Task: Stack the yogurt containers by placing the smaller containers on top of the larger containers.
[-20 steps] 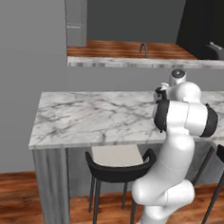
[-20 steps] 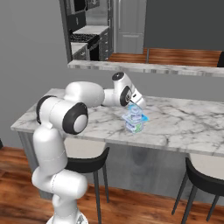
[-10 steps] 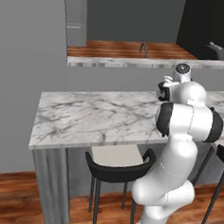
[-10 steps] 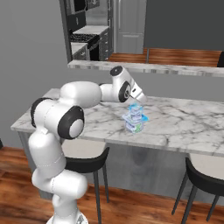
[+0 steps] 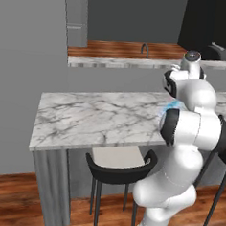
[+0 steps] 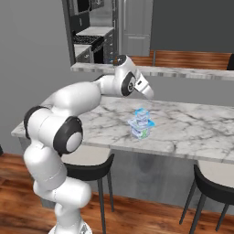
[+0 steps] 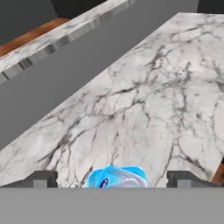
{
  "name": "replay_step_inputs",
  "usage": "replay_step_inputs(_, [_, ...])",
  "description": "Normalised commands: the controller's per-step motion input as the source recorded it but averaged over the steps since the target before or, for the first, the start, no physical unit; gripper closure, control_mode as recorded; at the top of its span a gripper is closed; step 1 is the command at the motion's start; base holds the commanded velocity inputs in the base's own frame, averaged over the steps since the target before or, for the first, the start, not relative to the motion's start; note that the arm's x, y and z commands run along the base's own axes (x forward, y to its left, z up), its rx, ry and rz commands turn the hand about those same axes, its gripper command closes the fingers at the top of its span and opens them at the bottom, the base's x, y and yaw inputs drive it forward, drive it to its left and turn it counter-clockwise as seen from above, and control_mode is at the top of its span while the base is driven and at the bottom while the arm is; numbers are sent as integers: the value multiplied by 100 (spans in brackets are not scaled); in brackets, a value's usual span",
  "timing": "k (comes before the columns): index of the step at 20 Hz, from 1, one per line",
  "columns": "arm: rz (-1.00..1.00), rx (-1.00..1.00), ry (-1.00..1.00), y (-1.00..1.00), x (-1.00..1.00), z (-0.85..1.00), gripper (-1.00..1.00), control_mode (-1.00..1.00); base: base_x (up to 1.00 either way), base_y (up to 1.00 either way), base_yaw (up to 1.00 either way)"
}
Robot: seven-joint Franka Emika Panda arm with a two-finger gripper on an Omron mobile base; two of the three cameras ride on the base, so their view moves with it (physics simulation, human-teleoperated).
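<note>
Now the gripper [image 7: 112,181] hangs with its fingers [image 7: 41,178] spread wide and nothing between them touching either pad. In the hand view the blue-topped yogurt tub [image 7: 116,177] sits midway between the two tips, with free gap on both sides of it. From the right base view the tubs form one small stack [image 6: 141,123] on the marble counter [image 6: 192,132], a narrower light-blue tub on a wider whitish one, below and just ahead of the fingers and apart from them. How many tubs the stack has is too small to tell. Beyond the fingers bare marble runs on to the raised grey back ledge [image 7: 65,70]; to one side of the tips the counter stretches wide and open. The stack stands nearer the counter's front edge [image 6: 183,153] than the ledge. Under that edge stand dark-rimmed stools [image 6: 215,185], well below the fingers.
</note>
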Motion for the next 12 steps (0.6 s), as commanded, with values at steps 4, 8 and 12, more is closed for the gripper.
replay_step_inputs(4, [-1,0,-2,1,-57,69,-100,-100,0,0,0])
replay_step_inputs(8, [0,-3,-3,17,-77,57,-100,-100,0,0,0])
replay_step_inputs(12, [0,-11,0,32,-94,28,-100,-100,0,0,0])
